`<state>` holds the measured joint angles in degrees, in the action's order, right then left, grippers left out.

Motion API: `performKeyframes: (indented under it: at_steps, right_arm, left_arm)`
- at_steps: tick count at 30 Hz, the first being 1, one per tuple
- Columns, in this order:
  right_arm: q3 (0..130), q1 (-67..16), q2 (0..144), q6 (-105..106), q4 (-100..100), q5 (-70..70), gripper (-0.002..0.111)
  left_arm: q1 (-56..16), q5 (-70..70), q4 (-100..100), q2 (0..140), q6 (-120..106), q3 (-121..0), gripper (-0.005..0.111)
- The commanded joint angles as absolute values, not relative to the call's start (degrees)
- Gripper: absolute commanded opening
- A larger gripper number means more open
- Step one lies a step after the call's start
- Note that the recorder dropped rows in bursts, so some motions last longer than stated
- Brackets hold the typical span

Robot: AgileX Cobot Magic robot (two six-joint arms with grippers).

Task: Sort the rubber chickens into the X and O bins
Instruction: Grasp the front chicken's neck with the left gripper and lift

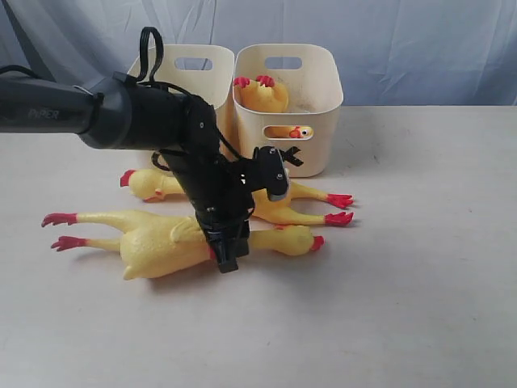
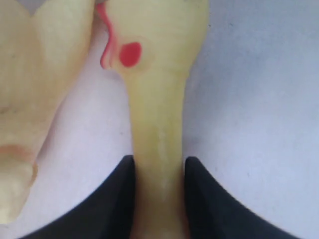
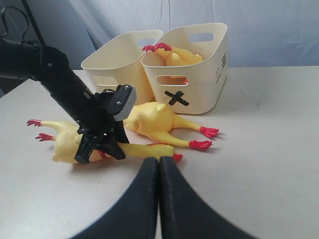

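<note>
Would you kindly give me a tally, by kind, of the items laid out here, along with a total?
Rubber chickens: 3 (front chicken, rear chicken, chicken in the X bin)
Bins: 2 (X bin, second bin, its mark not visible)
Total: 5
</note>
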<state>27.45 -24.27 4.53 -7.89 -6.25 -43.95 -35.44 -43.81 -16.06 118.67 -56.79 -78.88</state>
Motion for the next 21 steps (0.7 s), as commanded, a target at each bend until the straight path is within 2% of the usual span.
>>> performKeyframes:
  at_steps: [1,13,21]
  right_arm:
    - [27.14,-24.04,4.26,-7.60,-6.08,-43.66,0.000]
    - [27.14,-24.04,4.26,-7.60,-6.08,-43.66,0.000]
    - [27.14,-24.04,4.26,-7.60,-6.08,-43.66,0.000]
  left_arm:
    - [-35.49,-48.68,-15.77,115.38,-54.22,-78.79,0.000]
    - [-35.49,-49.71,-15.60,103.25,-49.46,-78.79,0.000]
    - [-35.49,-34.18,-8.75,97.52,-40.01,-78.79,0.000]
